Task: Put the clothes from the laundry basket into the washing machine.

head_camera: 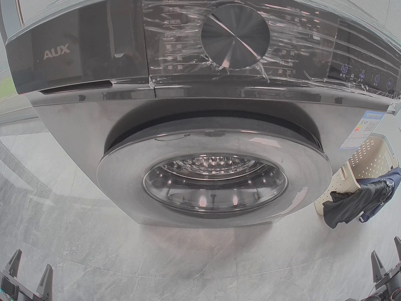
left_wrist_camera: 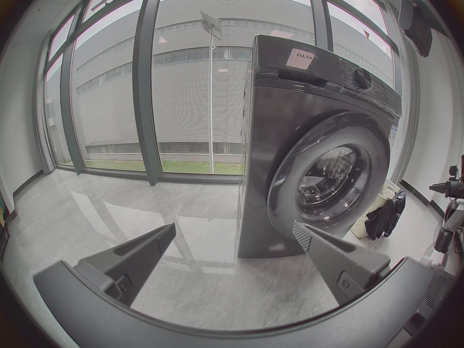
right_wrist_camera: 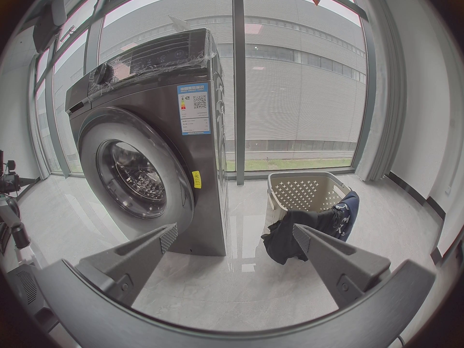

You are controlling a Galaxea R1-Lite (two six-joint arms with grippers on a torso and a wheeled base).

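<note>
Clothes [head_camera: 355, 203] drape over the laundry basket [head_camera: 371, 159] rim at four o'clock, beside the washing machine [head_camera: 209, 147] at twelve, its door [head_camera: 215, 182] shut. I hold the left gripper [head_camera: 32, 261] and right gripper [head_camera: 385, 247] spread, empty and low, likely to keep clear of the door.

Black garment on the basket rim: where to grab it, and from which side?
Pinch the black garment at the bunched fold hanging outside the laundry basket, just below its rim. Probably come from the robot-facing side with the open right gripper: the cloth hangs free there, away from the blue garment.
</note>
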